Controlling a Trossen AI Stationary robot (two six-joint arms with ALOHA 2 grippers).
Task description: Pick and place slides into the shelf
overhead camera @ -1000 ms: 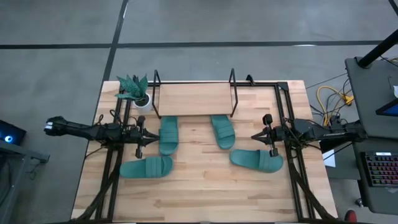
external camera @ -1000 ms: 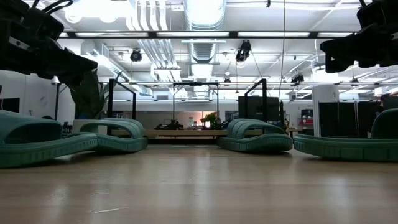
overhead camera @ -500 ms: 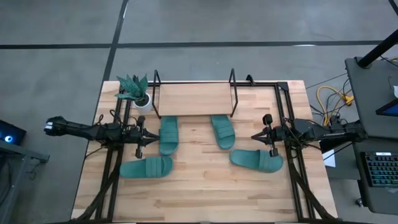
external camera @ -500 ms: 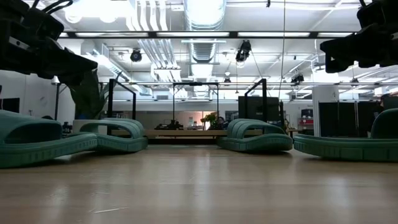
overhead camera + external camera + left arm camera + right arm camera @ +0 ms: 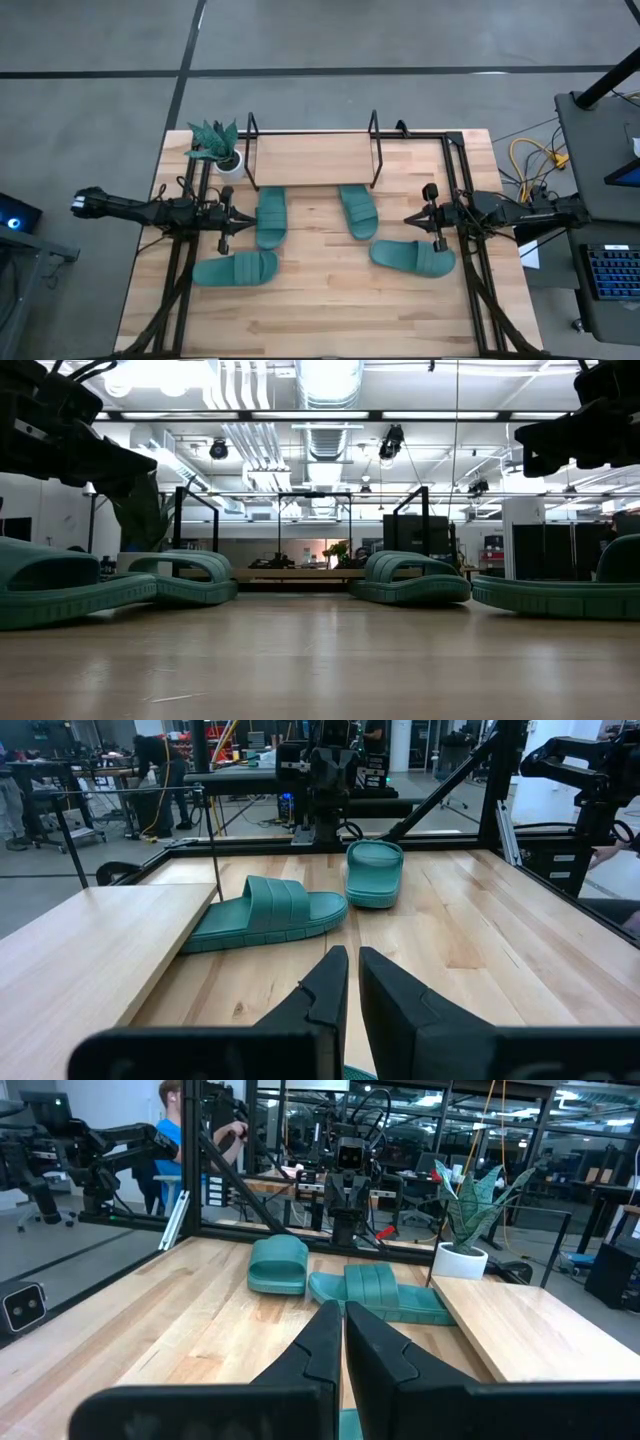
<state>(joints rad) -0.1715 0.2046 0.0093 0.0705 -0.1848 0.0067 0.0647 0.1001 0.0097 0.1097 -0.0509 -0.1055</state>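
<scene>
Across the centre of the high view, four teal slides lie on the table (image 5: 330,310): one (image 5: 270,216) at centre left and one (image 5: 357,211) at centre, both just below the shelf (image 5: 312,158); one (image 5: 235,269) at lower left; one (image 5: 413,257) at lower right. At mid-left, my left gripper (image 5: 226,218) hovers beside the centre-left slide, fingers (image 5: 318,995) nearly together, holding nothing. At mid-right, my right gripper (image 5: 432,218) hovers above the lower-right slide, fingers (image 5: 322,1342) closed on nothing. A potted plant (image 5: 216,146) stands at the shelf's left end.
</scene>
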